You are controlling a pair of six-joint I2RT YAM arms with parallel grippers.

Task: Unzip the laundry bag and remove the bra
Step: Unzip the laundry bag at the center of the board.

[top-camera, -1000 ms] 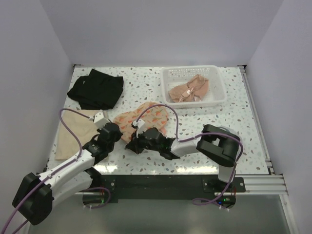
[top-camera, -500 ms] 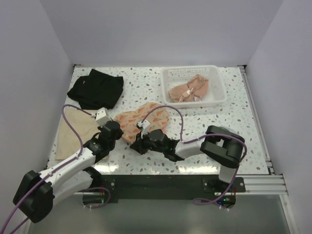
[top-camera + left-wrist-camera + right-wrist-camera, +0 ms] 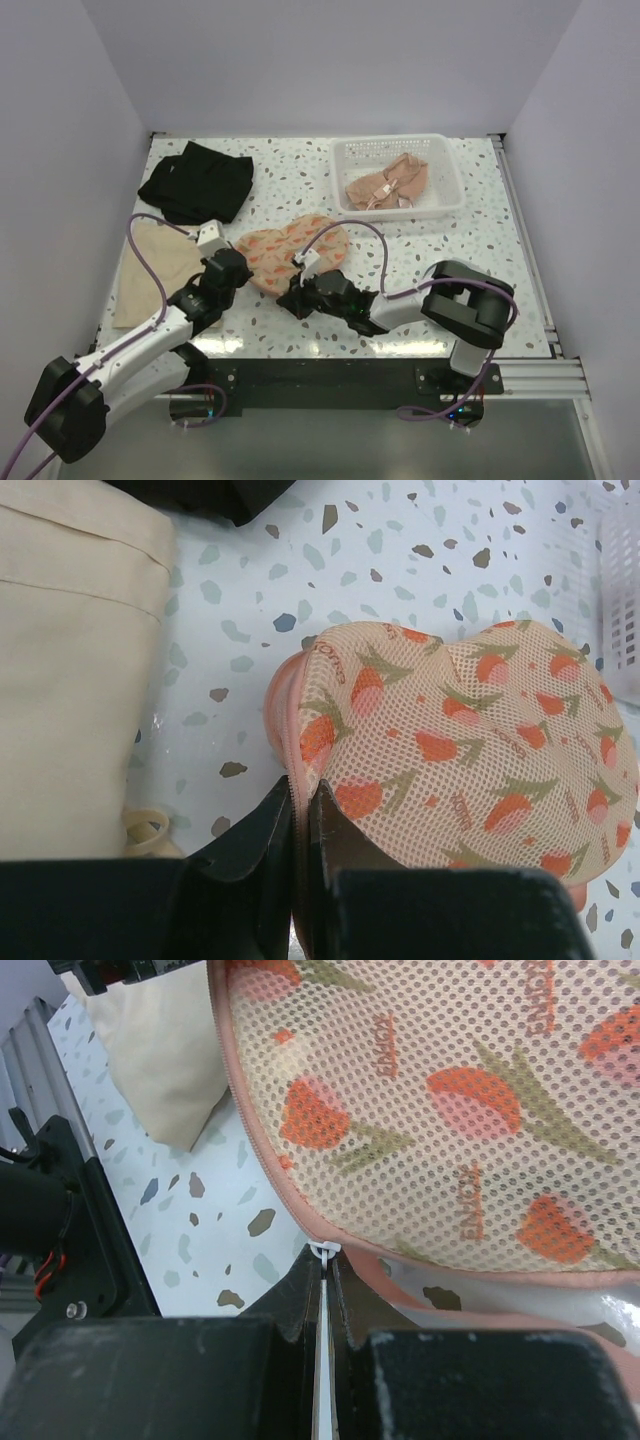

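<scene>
"Right wrist view first: what has the right gripper [image 3: 322,1260] got?"

"Jaws pressed together on the white zip pull [image 3: 322,1251], at the pink rim of the laundry bag [image 3: 430,1090]. Left gripper [image 3: 300,792] is nearly shut, pinching the bag's zip seam at its near end."

"Bag position?"

"On the table [image 3: 500,235] with its near-left edge held up, front centre, between the two arms. Mesh with an orange-red print. Bra not made out through the mesh, presumably inside."

"Risks?"

"The pull is small and thin. It could slip from the fingertips if the drag goes off the line of the zip. The seam curves round the bag, so a straight tug may jam the slider or bunch the mesh. If the left pinch lets go, the whole bag likely slides along with the pull instead of opening."

"Containers?"

"Bag: zip looks closed along the run up from the pull, contents hidden. White basket [image 3: 345,165] at back right holds a peach garment [image 3: 388,185] with straps. Loose on the table: black garment [image 3: 198,183] back left, beige cloth [image 3: 160,265] just beside the left arm."
</scene>
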